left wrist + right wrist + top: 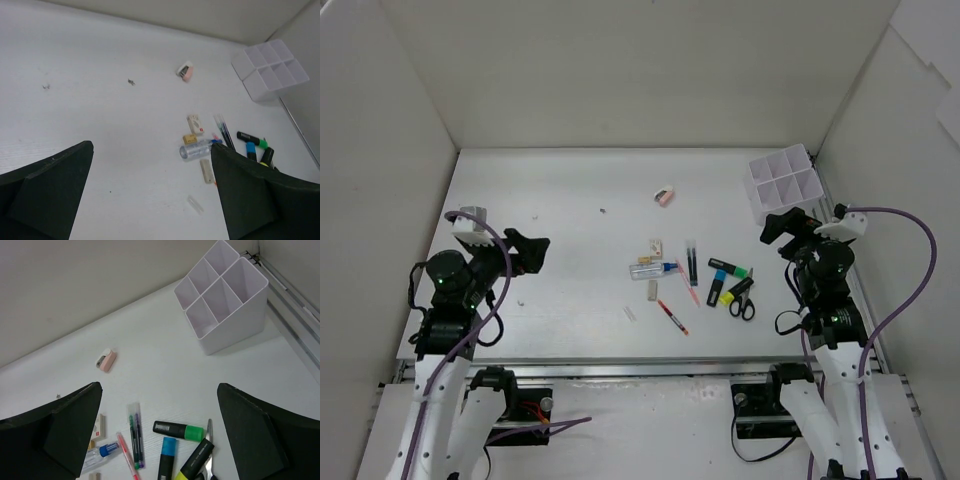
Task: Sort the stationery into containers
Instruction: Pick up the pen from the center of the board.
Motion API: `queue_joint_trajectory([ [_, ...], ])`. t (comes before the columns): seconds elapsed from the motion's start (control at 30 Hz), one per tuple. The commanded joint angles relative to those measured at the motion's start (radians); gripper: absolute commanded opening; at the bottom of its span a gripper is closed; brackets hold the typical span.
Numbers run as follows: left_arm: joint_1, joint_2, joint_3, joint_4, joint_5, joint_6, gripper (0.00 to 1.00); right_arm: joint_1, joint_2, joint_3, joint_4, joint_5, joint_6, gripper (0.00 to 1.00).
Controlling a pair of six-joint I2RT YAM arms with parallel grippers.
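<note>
Left hand [533, 252] at mid-left of the overhead frame, fingers spread wide, gripping nothing, well apart from every item. Right hand [775, 228] at the right of that frame, likewise spread and empty, just below the white organiser box [785, 180]. Box in the upper right corner of the tabletop [570, 200], upright, with no item seen in the compartments facing the right wrist view.

Stationery loose on the tabletop, centre to centre-right of the overhead frame, between the two hands:
- black scissors [742, 300] at the cluster's right edge
- green-capped marker [728, 267], blue-capped marker [715, 288] and yellow-capped marker [732, 292] bunched just beside the scissors
- two thin pens [692, 262] side by side, left of the markers
- clear tube [648, 269] further left, a beige eraser [655, 247] just above it
- red pen [672, 316] lower down, tilted
- pink eraser [663, 196] alone, higher up, apart from the cluster
</note>
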Motion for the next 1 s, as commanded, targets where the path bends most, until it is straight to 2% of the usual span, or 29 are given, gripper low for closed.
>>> queue_joint_trajectory([
  [0.0, -0.010, 0.059, 0.014, 0.068, 0.154, 0.067, 1.00, 0.001, 0.009, 0.036, 0.045, -0.030, -0.023, 0.98],
  [0.17, -0.010, 0.079, 0.020, 0.094, 0.264, 0.147, 0.99, -0.001, 0.052, 0.050, 0.040, -0.035, -0.006, 0.98],
  [0.2, -0.010, 0.077, 0.016, 0.097, 0.268, 0.152, 0.99, -0.001, 0.067, 0.057, 0.037, -0.064, -0.032, 0.98],
  [0.3, -0.010, 0.068, -0.001, 0.102, 0.268, 0.160, 1.00, -0.001, 0.153, 0.122, -0.013, -0.297, -0.092, 0.98],
  [0.37, -0.010, 0.068, -0.011, 0.102, 0.274, 0.164, 1.00, 0.048, 0.227, 0.166, -0.040, -0.349, -0.147, 0.98],
  [0.47, -0.019, 0.076, -0.024, 0.099, 0.291, 0.170, 0.99, 0.192, 0.305, 0.188, -0.122, -0.299, -0.212, 0.98],
  [0.6, -0.019, 0.093, -0.052, 0.095, 0.274, 0.140, 1.00, 0.453, 0.454, 0.222, -0.234, -0.089, -0.256, 0.94],
  [0.63, -0.019, 0.099, -0.057, 0.096, 0.266, 0.128, 0.99, 0.491, 0.485, 0.231, -0.256, -0.080, -0.256, 0.92],
  [0.8, -0.038, 0.158, -0.057, 0.071, 0.206, 0.060, 0.99, 0.636, 0.655, 0.254, -0.351, -0.032, -0.255, 0.82],
  [0.97, -0.088, 0.192, -0.076, 0.043, 0.143, -0.018, 1.00, 0.720, 0.716, 0.197, -0.377, -0.032, -0.166, 0.77],
])
